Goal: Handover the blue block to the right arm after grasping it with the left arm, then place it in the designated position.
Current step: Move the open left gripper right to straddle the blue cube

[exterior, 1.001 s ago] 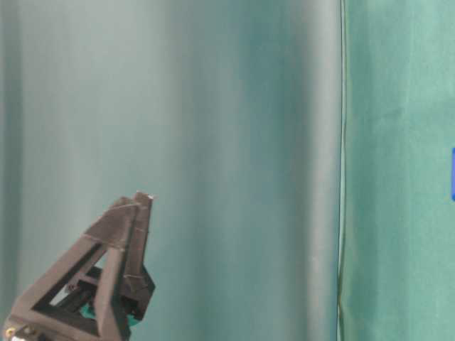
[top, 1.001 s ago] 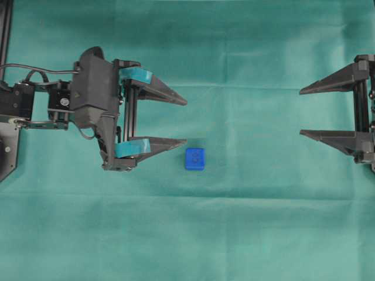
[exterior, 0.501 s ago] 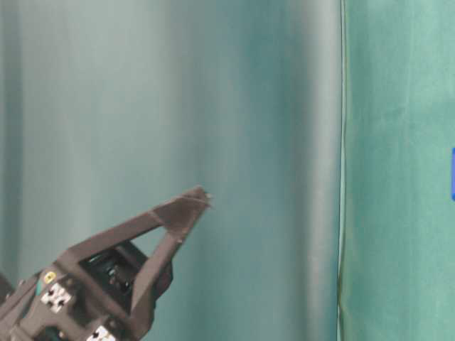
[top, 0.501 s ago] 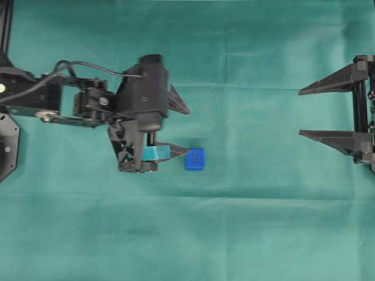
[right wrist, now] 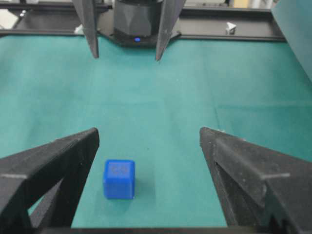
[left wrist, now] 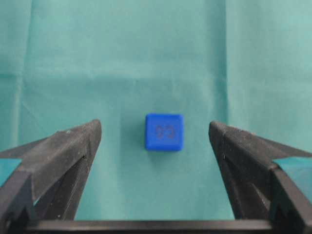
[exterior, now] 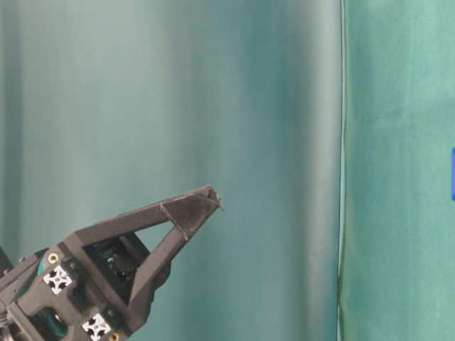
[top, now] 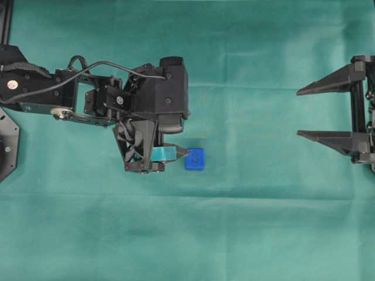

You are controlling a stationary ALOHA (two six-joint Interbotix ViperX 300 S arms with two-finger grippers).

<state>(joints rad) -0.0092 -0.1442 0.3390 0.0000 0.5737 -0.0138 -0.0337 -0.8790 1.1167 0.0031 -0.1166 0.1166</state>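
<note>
Lighting is even and diffuse, mostly from above. In the overhead view the left arm (top: 117, 102) casts only a soft, faint shadow on the green cloth (top: 234, 222), toward 6 o'clock. No glare anywhere. The table-level view is dim toward 9 o'clock, with smooth vertical bands of shade. In the left wrist view the blue block (left wrist: 164, 132) is slightly soft, its dark marking hazy, and the near fingers (left wrist: 63, 161) blur toward 6 o'clock.

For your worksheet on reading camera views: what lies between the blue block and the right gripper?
Only bare green cloth lies between the blue block and the right gripper; the overhead view shows this.
</note>
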